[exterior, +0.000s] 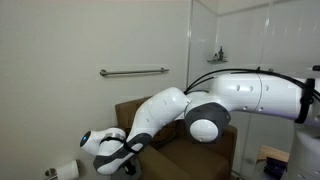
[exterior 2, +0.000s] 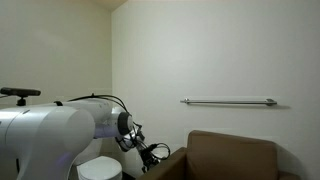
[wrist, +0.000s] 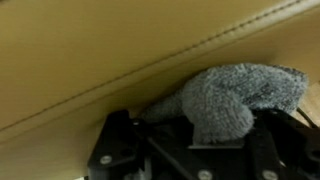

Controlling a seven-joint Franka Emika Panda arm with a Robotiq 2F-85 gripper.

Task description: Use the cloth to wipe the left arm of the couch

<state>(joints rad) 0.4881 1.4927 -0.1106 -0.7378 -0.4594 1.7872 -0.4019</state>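
Note:
The brown couch (exterior: 200, 160) stands against the wall under a grab bar; it also shows in an exterior view (exterior 2: 230, 155). My gripper (exterior: 130, 158) is low at the couch arm's outer end, seen also in an exterior view (exterior 2: 152, 155). In the wrist view the gripper (wrist: 215, 135) is shut on a grey fuzzy cloth (wrist: 225, 98), which is pressed against the tan leather of the couch arm (wrist: 120, 45) with its stitched seam. The fingertips are hidden under the cloth.
A metal grab bar (exterior: 134, 71) is on the wall above the couch, also in an exterior view (exterior 2: 228, 101). A toilet paper roll (exterior: 66, 171) is at the lower left. A white toilet (exterior 2: 100, 168) stands beside the couch.

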